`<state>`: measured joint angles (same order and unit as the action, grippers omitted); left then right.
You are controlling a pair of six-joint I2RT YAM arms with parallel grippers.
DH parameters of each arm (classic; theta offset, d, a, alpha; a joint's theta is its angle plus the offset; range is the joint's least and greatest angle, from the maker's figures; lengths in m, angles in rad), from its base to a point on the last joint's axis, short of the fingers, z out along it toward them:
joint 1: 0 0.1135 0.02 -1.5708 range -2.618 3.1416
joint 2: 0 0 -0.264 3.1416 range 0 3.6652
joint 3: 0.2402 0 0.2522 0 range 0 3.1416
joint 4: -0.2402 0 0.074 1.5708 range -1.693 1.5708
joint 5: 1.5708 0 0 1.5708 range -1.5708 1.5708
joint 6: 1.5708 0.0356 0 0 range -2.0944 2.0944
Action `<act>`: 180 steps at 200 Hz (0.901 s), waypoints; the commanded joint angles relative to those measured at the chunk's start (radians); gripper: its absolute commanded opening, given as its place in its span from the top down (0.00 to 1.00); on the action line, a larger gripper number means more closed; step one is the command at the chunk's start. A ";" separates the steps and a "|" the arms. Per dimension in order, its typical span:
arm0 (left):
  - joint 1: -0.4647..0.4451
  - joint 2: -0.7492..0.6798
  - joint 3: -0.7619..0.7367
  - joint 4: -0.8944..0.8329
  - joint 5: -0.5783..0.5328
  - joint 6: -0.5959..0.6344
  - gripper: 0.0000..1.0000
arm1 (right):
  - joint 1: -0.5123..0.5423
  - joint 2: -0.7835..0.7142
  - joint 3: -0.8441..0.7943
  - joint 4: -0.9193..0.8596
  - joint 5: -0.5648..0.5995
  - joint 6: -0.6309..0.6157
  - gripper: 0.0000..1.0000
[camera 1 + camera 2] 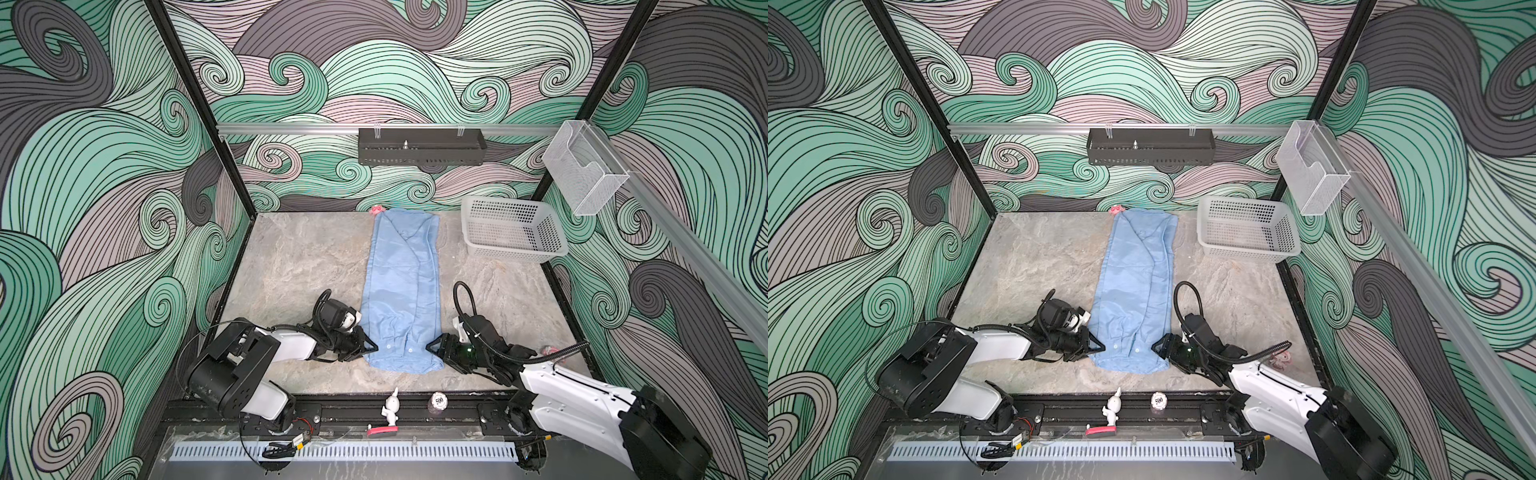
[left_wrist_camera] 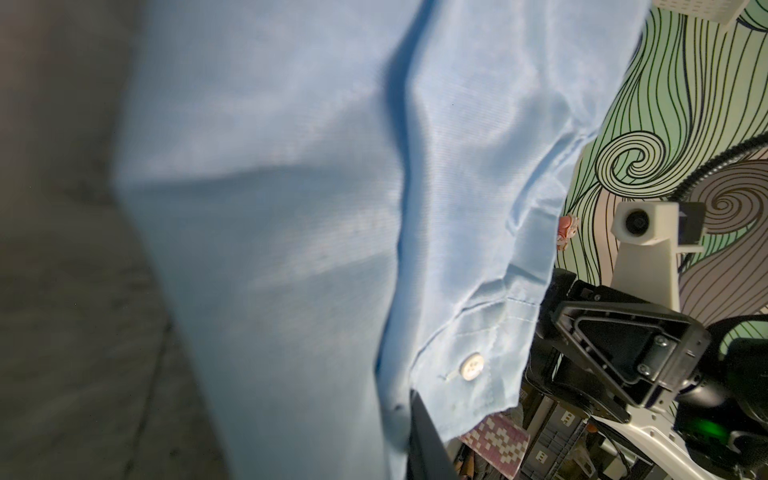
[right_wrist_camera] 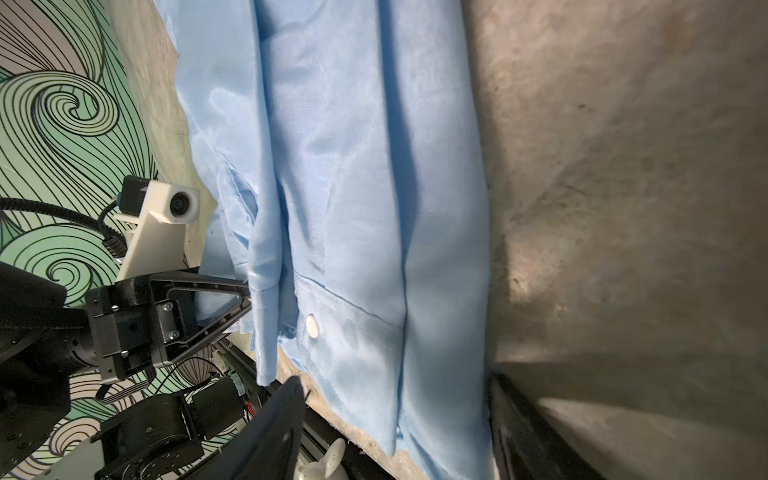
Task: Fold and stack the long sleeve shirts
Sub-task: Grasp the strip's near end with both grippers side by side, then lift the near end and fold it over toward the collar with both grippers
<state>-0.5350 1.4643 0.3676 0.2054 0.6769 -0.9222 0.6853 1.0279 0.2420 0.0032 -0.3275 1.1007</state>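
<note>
**Both grippers at the shirt's near hem**

The light blue shirt lies as a long narrow strip down the middle of the table, and its far end is hard to read against the wall. The right gripper stands wide open, straddling the near hem corner. The left gripper meets the opposite edge. Blurred cloth fills its wrist view, with only one finger showing. Pinched or not, can't tell.

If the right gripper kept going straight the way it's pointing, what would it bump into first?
The light blue shirt. The right gripper points at the shirt's near edge from right beside it, and it may be touching the cloth; depth is hard to judge.
</note>
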 commanded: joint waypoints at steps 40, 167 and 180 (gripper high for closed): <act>-0.015 -0.035 -0.021 -0.080 -0.034 -0.018 0.91 | 0.061 0.323 0.012 0.103 -0.071 0.022 0.43; -0.050 -0.284 -0.021 -0.263 0.005 -0.002 1.00 | 0.086 0.067 0.046 -0.153 -0.093 0.065 0.98; -0.068 -0.304 -0.028 -0.272 0.002 -0.014 1.00 | 0.088 0.053 0.047 -0.160 -0.103 0.077 0.98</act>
<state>-0.5800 1.2026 0.3363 0.0204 0.6834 -0.9340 0.7658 1.1046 0.2802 -0.0555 -0.4198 1.1473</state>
